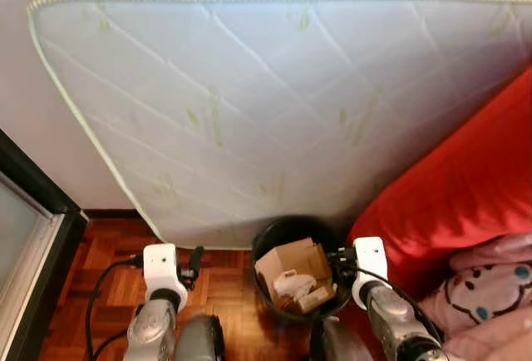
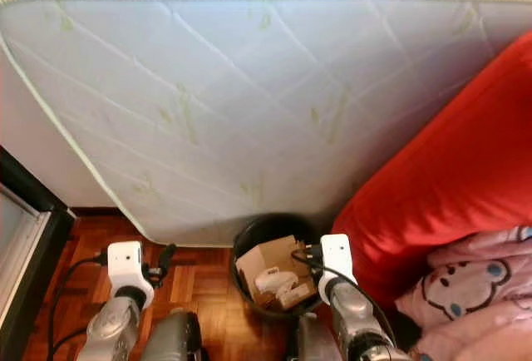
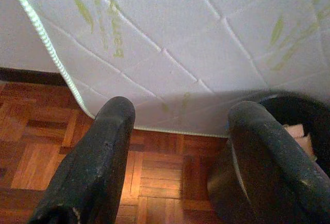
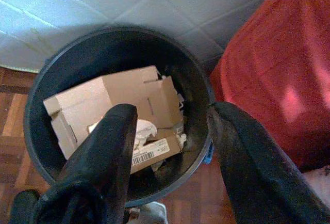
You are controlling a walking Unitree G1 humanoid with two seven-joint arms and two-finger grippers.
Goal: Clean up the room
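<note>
A black waste bin point(image 1: 291, 223) stands on the parquet floor at the foot of a leaning mattress. Inside it lie a folded cardboard box point(image 4: 129, 97), a crumpled white piece point(image 1: 288, 282) and a small carton with a barcode point(image 4: 149, 154). My right gripper point(image 4: 172, 113) hovers open over the bin's right rim point(image 4: 103, 48), with nothing between its fingers. It also appears beside the bin point(image 1: 339, 259) in the eye views. My left gripper point(image 3: 183, 113) is open and empty to the left of the bin, over bare floor point(image 1: 195, 261).
A pale quilted mattress point(image 1: 274, 103) leans on the wall behind the bin. A red sofa point(image 1: 465, 186) crowds the bin's right side, with a pink cartoon-print cloth point(image 1: 490, 286) on it. A dark door frame point(image 1: 33, 203) stands far left. Parquet point(image 1: 108, 253) lies between.
</note>
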